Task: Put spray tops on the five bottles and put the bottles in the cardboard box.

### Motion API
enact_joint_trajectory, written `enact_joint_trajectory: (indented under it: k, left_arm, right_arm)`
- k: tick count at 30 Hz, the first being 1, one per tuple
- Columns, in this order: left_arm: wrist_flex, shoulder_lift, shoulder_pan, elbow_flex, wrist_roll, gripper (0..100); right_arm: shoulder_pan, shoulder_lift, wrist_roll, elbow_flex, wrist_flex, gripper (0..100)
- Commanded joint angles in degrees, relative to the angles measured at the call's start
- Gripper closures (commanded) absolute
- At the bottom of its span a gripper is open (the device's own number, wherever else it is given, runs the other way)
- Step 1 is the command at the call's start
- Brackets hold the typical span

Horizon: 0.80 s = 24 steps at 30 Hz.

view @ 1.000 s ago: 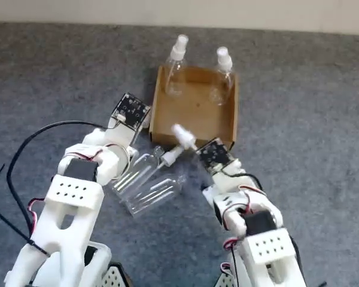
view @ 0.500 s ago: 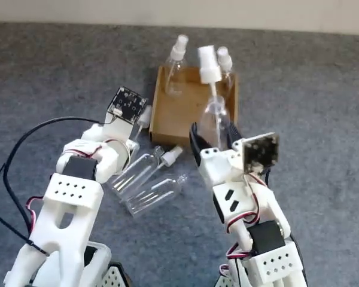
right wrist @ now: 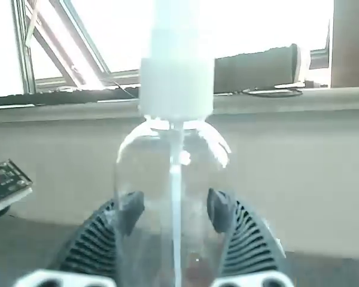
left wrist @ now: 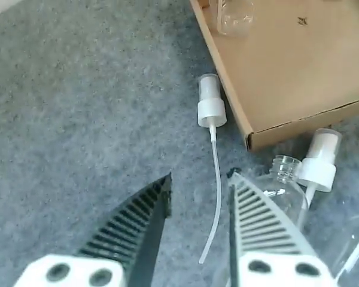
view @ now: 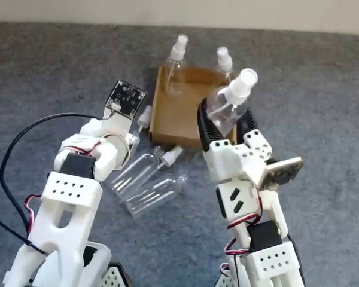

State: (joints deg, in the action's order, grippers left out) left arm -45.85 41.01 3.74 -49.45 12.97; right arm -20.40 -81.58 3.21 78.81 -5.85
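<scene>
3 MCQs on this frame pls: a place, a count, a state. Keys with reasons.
1. Loose spray top lies: A in the box; B on the carpet beside the box; C on a bottle.
2. Bottles standing in the box: A none; B four; C two.
3. Right tool: A shut on a capped bottle; B open, empty; C shut on a loose tube.
Key: 1B, it lies on carpet by the box wall; 2C, two stand at its far side; 3A, it clamps the bottle's body.
</scene>
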Motion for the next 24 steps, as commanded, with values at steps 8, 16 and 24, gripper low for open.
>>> enact_joint_trajectory:
  k: [8, 16, 24]
  left_arm:
    - [-0.7, 1.71, 6.37, 0.57, -2.02, 84]
    - [-0.44, 1.71, 12.7, -2.07, -8.53, 78]
    - [-0.62, 13.41, 19.56, -4.09, -13.45, 71]
  right_arm:
    - [-4.0, -0.4, 0.35, -6.11, 22.81, 97.4]
    - [-4.7, -0.4, 0.26, -5.32, 24.13, 93.9]
    - [-8.31, -0.48, 0.35, -4.62, 24.04, 99.5]
